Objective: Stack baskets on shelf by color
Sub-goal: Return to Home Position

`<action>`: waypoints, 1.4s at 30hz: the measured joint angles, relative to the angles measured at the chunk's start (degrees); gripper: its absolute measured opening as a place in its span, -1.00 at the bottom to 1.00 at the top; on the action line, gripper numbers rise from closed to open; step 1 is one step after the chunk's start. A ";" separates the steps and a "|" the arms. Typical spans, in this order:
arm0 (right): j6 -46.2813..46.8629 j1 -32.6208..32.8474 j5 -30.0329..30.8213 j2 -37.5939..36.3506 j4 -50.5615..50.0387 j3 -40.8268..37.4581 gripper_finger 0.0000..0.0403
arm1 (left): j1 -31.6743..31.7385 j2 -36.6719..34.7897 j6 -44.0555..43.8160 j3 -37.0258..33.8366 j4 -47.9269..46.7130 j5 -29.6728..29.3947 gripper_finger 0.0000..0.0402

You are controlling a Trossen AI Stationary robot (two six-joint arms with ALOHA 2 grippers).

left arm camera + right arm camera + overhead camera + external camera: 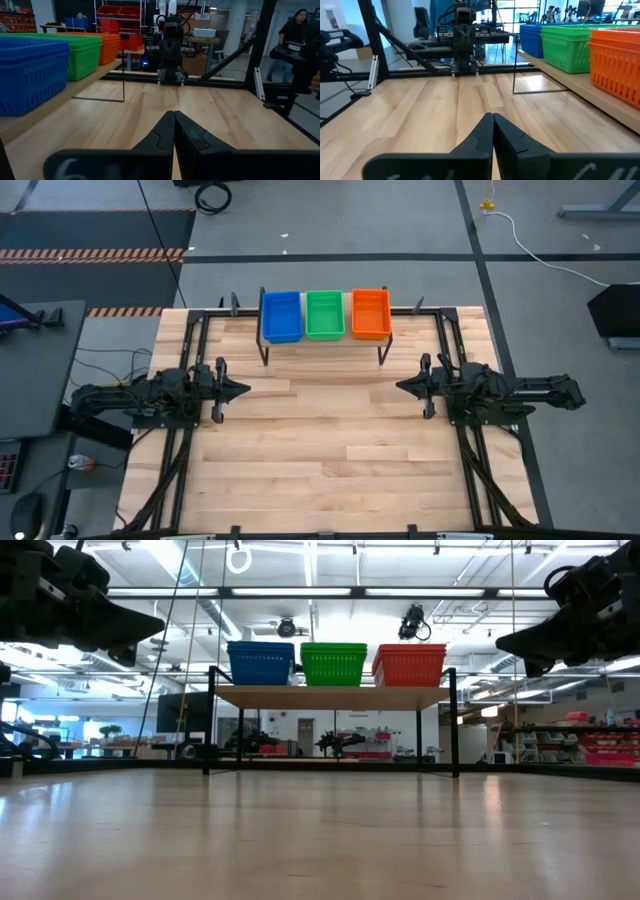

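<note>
While both arms sat drawn back to their own sides of the table [320,445], the left gripper [243,390] had its two fingers [159,136] pressed together along their whole length, with no gap and nothing between them. The right gripper [402,386] was the same: fingers [509,135] closed tip to tip, holding nothing. Neither touched a basket or the shelf. Both hung above the wood, well apart, pointing at each other across the bare middle of the table.

By count there were two grippers, one shelf [330,696] and three piles of baskets, one of each colour. How many baskets were nested in each pile could not be told for certain.

All the baskets stood on the shelf's plank at the far edge of the table, between the two arms. The blue pile [281,316] stood toward the left arm's side, the green pile [325,314] in the middle and the orange pile [371,313] toward the right arm's side. The piles stood just beside one another in a row along the plank. Each sat upright with its opening upward. Their long axes ran from the table's near edge toward its far edge, across the row, and their long walls faced their neighbours.
</note>
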 joint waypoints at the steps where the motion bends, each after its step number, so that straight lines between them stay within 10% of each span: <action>1: 0.00 0.01 0.00 -0.12 -0.02 0.00 -0.94 | 0.00 0.00 0.00 0.00 0.02 0.00 -0.94; 42: -0.50 -0.06 0.22 -0.02 0.68 0.00 -0.94 | 0.00 0.00 -3.04 -0.04 0.06 0.00 -0.89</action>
